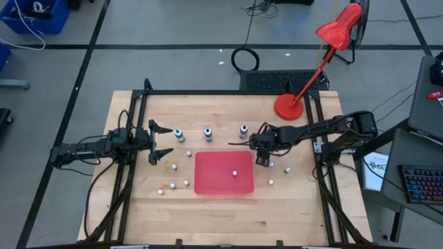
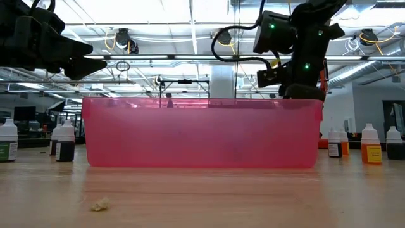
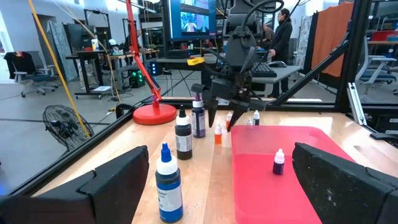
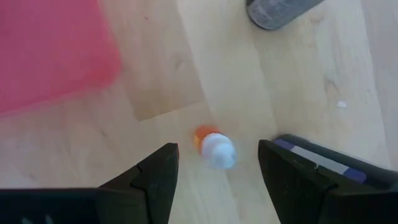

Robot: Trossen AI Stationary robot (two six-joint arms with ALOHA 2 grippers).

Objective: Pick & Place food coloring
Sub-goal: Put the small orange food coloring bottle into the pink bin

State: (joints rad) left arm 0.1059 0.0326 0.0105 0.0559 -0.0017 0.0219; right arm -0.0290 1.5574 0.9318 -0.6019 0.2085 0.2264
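From where I sit, the near edge of the worktop (image 1: 228,221) is bare wood, and the first things I meet going outward are small food coloring bottles scattered at about 8 o'clock of the red tray (image 1: 223,173), several standing upright with white caps. The tray itself sits mid-worktop and already carries one bottle (image 1: 234,172) toward its right half; I judge it to be the drop-off, since its low walls keep the bottles from rolling off. At 3 o'clock of the tray, just beside its right edge, my right end effector (image 4: 217,171) hangs tip-down with its fingers spread apart and nothing between them, straddling an orange bottle with a white cap (image 4: 213,147) that stands on the wood; I read this as lining up for a grasp, wide so the fingers clear the cap on the way down. A couple more bottles (image 1: 270,182) stand near it at 4 o'clock of the tray. At 9 o'clock, well apart from the tray, my left end effector (image 1: 162,142) waits with fingers splayed and empty, pointing toward the bottle row. Farther out, at 12 o'clock of the tray, three bottles stand in a line: green-topped (image 1: 179,133), blue (image 1: 208,133) and grey (image 1: 243,130). Beyond them, a red desk lamp (image 1: 289,107) stands at 1 o'clock.
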